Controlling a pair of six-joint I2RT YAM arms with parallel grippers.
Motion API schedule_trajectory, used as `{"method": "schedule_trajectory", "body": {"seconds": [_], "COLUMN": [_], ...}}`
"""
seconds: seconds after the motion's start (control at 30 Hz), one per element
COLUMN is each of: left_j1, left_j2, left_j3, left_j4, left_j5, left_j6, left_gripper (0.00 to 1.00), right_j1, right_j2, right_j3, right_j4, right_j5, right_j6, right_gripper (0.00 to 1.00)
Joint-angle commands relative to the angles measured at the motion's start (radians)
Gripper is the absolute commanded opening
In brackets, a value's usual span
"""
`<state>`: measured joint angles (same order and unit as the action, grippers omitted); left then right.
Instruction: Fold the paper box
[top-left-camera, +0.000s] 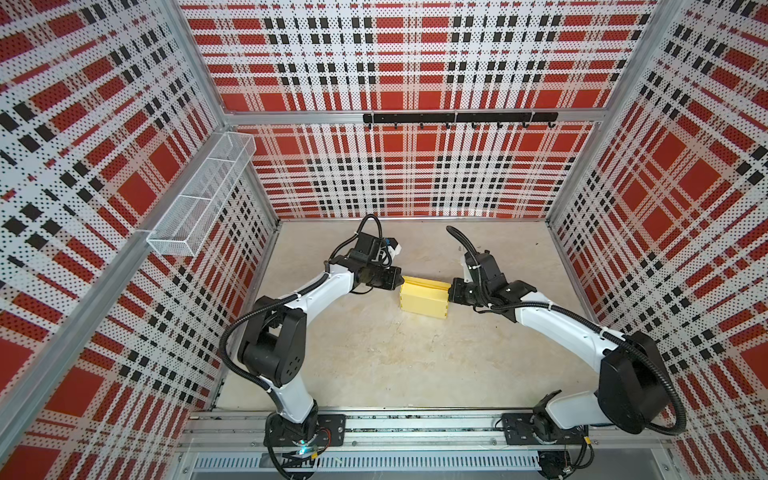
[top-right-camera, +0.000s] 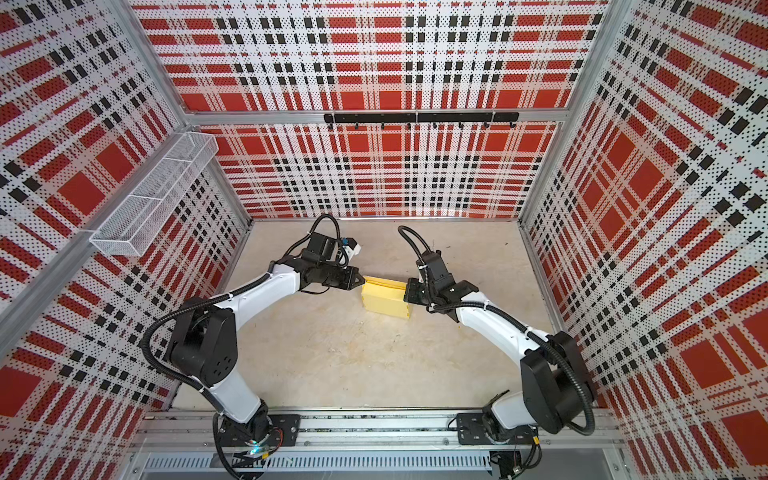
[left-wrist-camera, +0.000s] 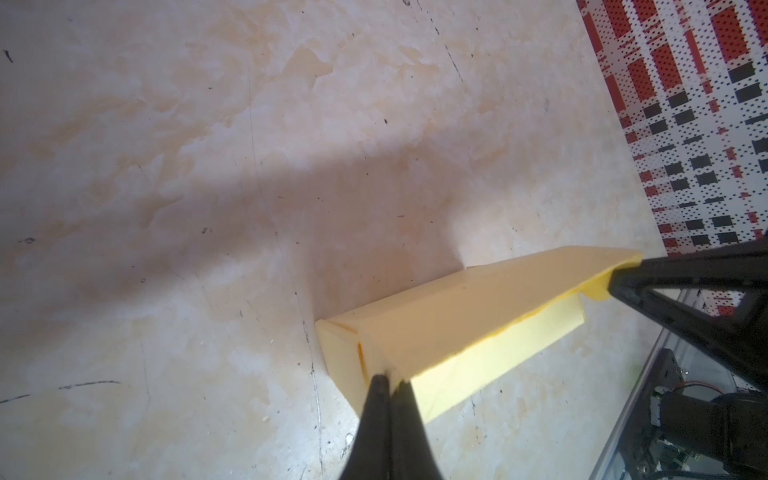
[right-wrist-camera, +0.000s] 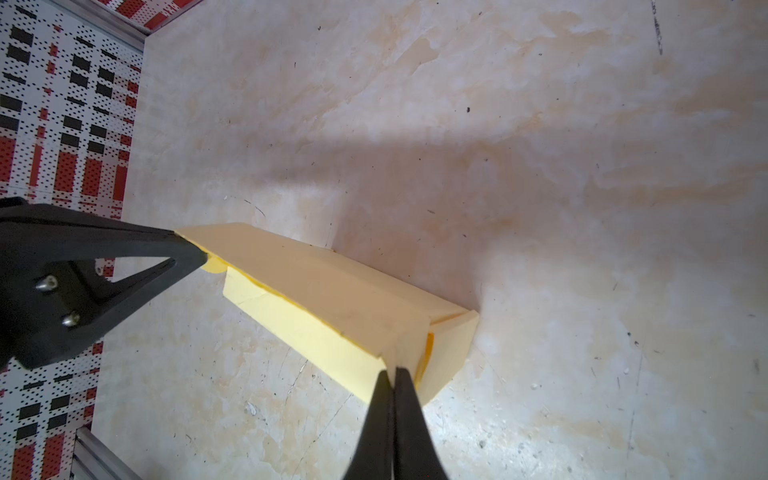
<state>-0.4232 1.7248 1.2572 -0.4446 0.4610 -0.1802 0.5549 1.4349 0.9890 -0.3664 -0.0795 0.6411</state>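
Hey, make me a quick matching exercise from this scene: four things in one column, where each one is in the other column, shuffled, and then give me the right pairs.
Column one:
1. paper box
2. left gripper
3. wire basket
4. hook rail

Column two:
A. mounted on the back wall
B. shut at one end of the box
C. lying on the table
D. fixed to the left side wall

Pairs: 1-C, 2-B, 3-D, 4-A.
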Motion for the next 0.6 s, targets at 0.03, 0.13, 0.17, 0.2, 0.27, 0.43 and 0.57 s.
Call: {"method": "schedule_trajectory", "body": {"seconds": [0.03, 0.13, 0.17, 0.2, 0.27, 0.43, 0.57], "left_j1": [-0.020, -0.020, -0.019, -0.020, -0.020, -0.018, -0.021], "left_j2": [-0.001, -0.004, -0.003, -0.001, 0.004, 0.004, 0.003], "left_j3": [-0.021, -0.013, -0.015, -0.020, -0.024, -0.025, -0.028], "left_j4": [-0.012, -0.022, -0.020, -0.014, -0.010, -0.009, -0.009], "left_j5": [0.009, 0.003, 0.001, 0.003, 0.004, 0.001, -0.001], "left_j6": [-0.015, -0.009, -0.008, -0.011, -0.012, -0.011, -0.012], "left_gripper": [0.00, 0.00, 0.00, 0.00, 0.00, 0.00, 0.00], "right_j1": [0.021, 0.027, 0.030, 0.034, 0.043, 0.051, 0.061], "right_j2": [-0.015, -0.021, -0.022, -0.024, -0.030, -0.055, -0.079], "right_j3": [-0.012, -0.024, -0.028, -0.031, -0.043, -0.087, -0.128], "right_j4": [0.078, 0.092, 0.094, 0.095, 0.106, 0.158, 0.203], "right_j5": [-0.011, -0.010, -0.005, 0.004, 0.023, 0.045, 0.083], "right_j6": [0.033, 0.039, 0.032, 0.024, 0.010, 0.003, 0.013], "right_gripper": [0.04, 0.04, 0.04, 0.04, 0.03, 0.01, 0.00]}}
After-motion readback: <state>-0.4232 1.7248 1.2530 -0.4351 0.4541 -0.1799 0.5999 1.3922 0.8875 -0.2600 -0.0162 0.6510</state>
